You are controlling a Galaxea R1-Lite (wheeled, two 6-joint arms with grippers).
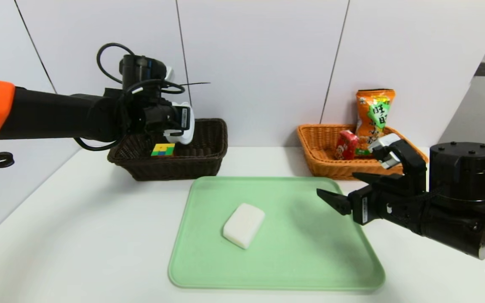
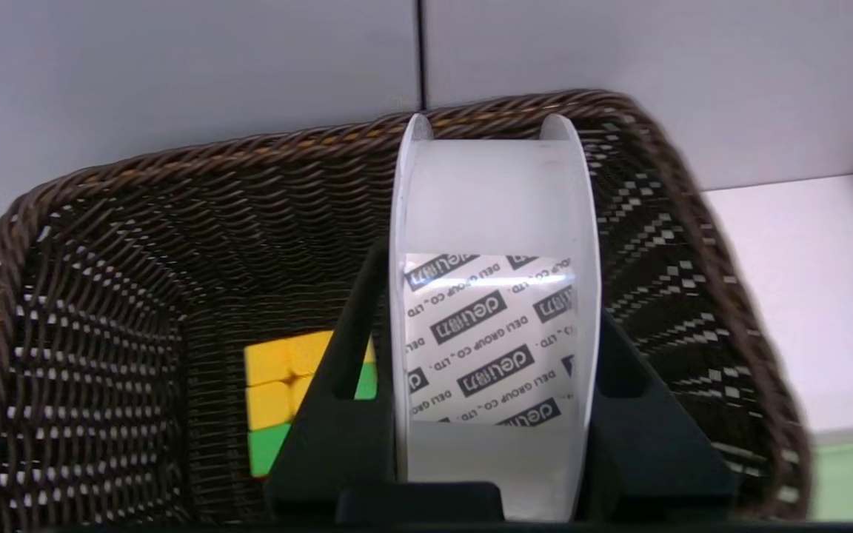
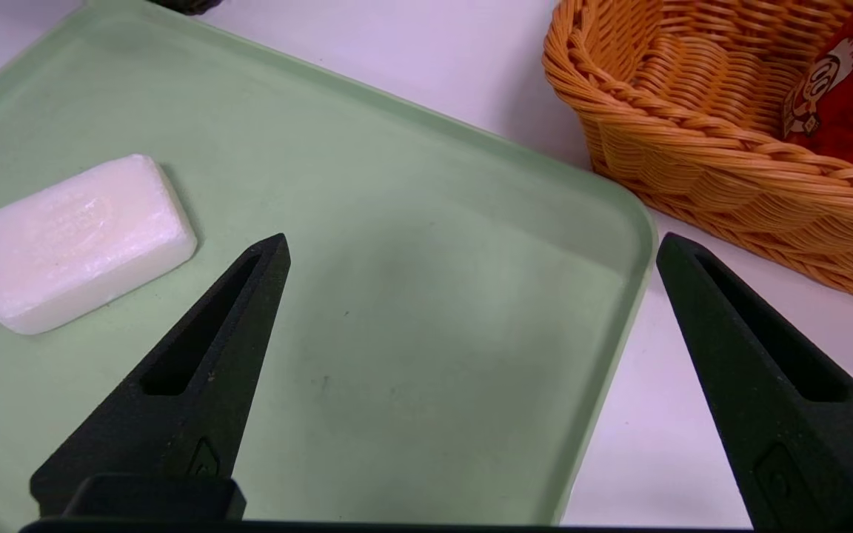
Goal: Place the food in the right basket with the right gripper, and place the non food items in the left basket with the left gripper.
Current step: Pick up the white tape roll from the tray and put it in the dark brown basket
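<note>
- The left gripper [image 2: 482,326] hangs over the left basket [image 1: 209,158], its jaws clamped on one white tape roll [image 2: 489,333] held on edge; the roll's inner core reads "deli" and "DELI GROUP CO., LTD." in repeated print.
- One puzzle cube [image 1: 163,149] lies on the floor of the dark brown basket; yellow, green and blue squares show in the head view, yellow and green in the left wrist view.
- One white soap bar [image 1: 243,225] lies flat near the middle of the pale green tray [image 1: 310,269], touching nothing else; it is the only thing on the tray.
- The right gripper [image 1: 343,189] hovers over the tray's right edge, jaws spread wide and holding nothing, well apart from the soap.
- The right basket [image 1: 318,147] holds two food items: one long orange snack bag [image 1: 373,113] standing upright against the back wall, with a green label bearing Chinese characters that I cannot read with certainty, and one small red packet [image 1: 346,145] leaning just beside it.
- Two baskets stand on the white table [image 1: 78,235] behind the tray, dark one on the left, tan one on the right.
</note>
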